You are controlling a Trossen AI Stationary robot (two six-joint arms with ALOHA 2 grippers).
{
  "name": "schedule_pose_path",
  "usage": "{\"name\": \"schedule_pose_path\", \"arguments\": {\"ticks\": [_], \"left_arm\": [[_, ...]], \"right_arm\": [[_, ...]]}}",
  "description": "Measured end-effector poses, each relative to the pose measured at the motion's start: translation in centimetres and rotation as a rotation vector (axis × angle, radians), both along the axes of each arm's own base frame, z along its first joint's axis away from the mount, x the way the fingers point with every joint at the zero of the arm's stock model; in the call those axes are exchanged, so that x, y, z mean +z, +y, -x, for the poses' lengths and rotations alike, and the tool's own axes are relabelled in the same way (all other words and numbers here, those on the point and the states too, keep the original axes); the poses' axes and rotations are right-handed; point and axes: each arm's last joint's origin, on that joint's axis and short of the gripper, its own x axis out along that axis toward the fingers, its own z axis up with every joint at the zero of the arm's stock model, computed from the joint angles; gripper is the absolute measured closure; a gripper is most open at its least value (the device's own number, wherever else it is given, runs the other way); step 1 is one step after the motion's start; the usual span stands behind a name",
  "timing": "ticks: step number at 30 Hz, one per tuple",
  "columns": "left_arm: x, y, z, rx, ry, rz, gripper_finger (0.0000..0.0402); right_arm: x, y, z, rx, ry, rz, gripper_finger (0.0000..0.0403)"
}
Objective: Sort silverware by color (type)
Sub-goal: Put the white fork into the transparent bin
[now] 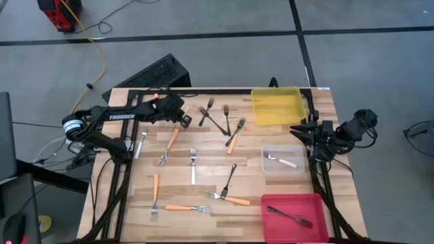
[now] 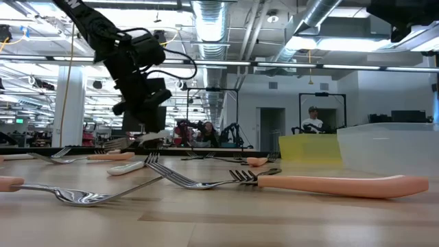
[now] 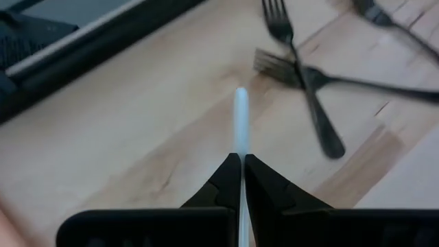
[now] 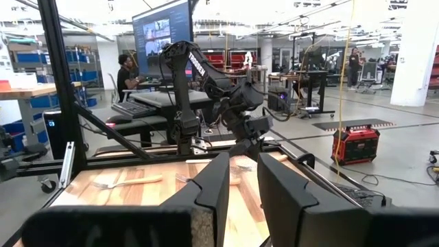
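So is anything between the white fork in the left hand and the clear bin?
Nothing visible blocks it. The left hand holds the white fork above the table; only flat-lying forks lie toward the clear bin.

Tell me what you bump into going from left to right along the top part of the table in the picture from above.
Left claw pinching a pale white fork → crossed dark grey metal forks → yellow rectangular plastic bin → right claw waiting at the table's right edge.
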Motion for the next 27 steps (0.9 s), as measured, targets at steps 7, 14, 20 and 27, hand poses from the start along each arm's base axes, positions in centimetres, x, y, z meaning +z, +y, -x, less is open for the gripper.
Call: {"name": "schedule_pose_path", "arguments": {"ticks": [7, 14, 20, 27], "left_arm": [[1.2, 0.4, -0.6, -0.002, -0.041, -0.025, 0.0401], [1.7, 0.4, -1.0, -0.022, -0.061, -0.044, 0.0401], [1.9, 0.4, -1.3, -0.056, -0.097, -0.042, 0.0401], [3.5, 0.7, -2.8, -0.186, -0.337, -0.062, 0.0401]], "right_arm": [[0.0, 0.0, 0.0, 0.000, 0.000, 0.000, 0.0300], [0.0, 0.0, 0.0, 0.000, 0.000, 0.000, 0.0300], [0.0, 0.0, 0.0, 0.000, 0.000, 0.000, 0.0300], [0.0, 0.0, 0.0, 0.000, 0.000, 0.000, 0.0300]]}}
